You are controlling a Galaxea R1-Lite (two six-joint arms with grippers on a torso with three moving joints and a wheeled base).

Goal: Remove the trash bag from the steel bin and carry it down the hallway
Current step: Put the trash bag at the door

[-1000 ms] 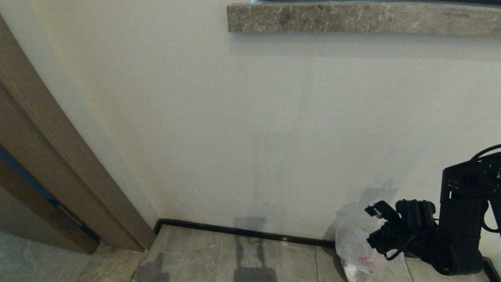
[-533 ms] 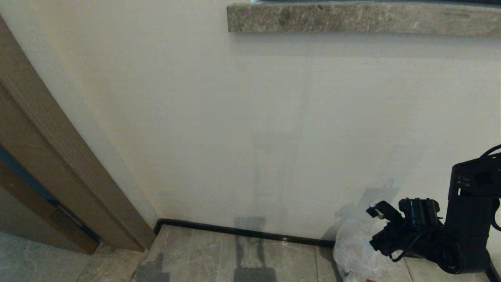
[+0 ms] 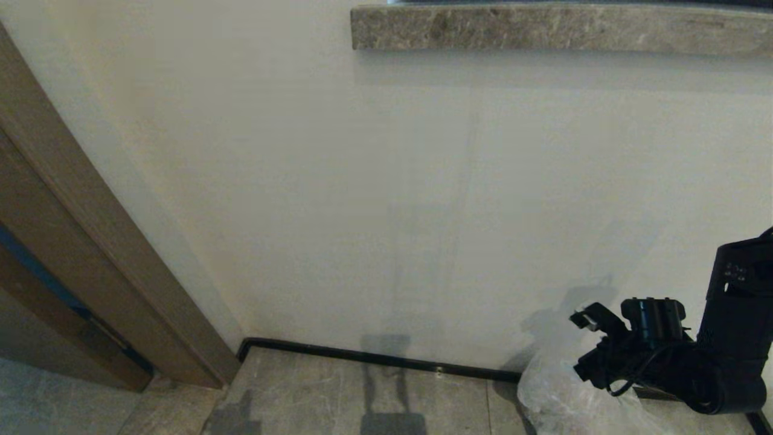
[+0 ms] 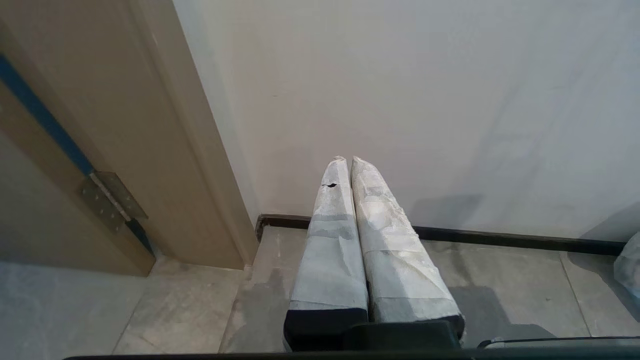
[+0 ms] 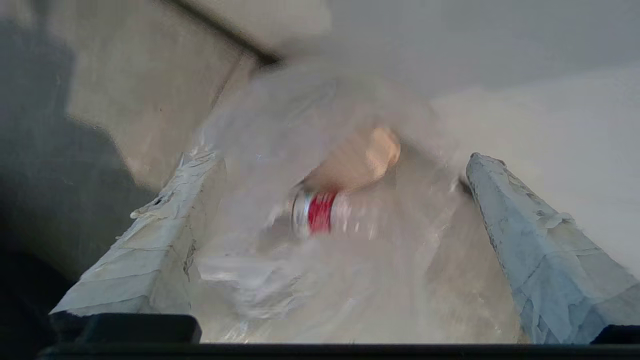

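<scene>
The trash bag point(image 3: 561, 399), thin whitish plastic, lies slumped on the hallway floor tiles point(image 3: 338, 393) against the pale wall at the lower right. In the right wrist view the trash bag point(image 5: 300, 270) is blurred, with a red-banded bottle point(image 5: 320, 212) and a tan scrap showing through. My right gripper point(image 3: 584, 344) hangs just above it, pointing almost straight down. The right gripper point(image 5: 337, 157) is open wide, with the bag below and between its taped fingers point(image 5: 530, 240). My left gripper point(image 4: 346, 161) is shut and empty, parked low. The steel bin is out of view.
A brown wooden door frame point(image 3: 90, 241) stands at the left, with a hinge point(image 4: 112, 200) on it. A black skirting strip point(image 3: 374, 357) runs along the foot of the wall. A stone ledge point(image 3: 543, 27) juts out high up. The bag's edge point(image 4: 631, 265) shows in the left wrist view.
The right arm has barely moved and is still over the bag. The bag has slumped lower and spread on the floor. The left arm has not moved.
</scene>
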